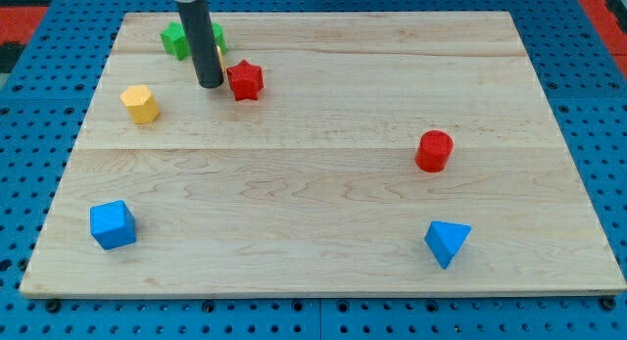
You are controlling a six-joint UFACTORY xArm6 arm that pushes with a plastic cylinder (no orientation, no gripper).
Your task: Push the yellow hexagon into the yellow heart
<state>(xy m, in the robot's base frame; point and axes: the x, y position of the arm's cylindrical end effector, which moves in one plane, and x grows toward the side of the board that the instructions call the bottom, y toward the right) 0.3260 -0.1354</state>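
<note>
The yellow hexagon (141,103) lies near the board's upper left. My tip (209,84) rests on the board to the right of it and a little higher, about a block's width away. The tip stands just left of a red star (245,80), close to it. Two green blocks sit at the view's top, one on each side of the rod; the rod hides part of the right one, so I cannot make out its shape. The yellow heart does not show clearly. A thin yellowish sliver at the rod's right edge (221,58) could be part of it, but I cannot tell.
A red cylinder (433,150) stands at the right middle. A blue cube (113,224) lies at the lower left and a blue triangular block (448,242) at the lower right. The wooden board (313,183) rests on a blue pegboard.
</note>
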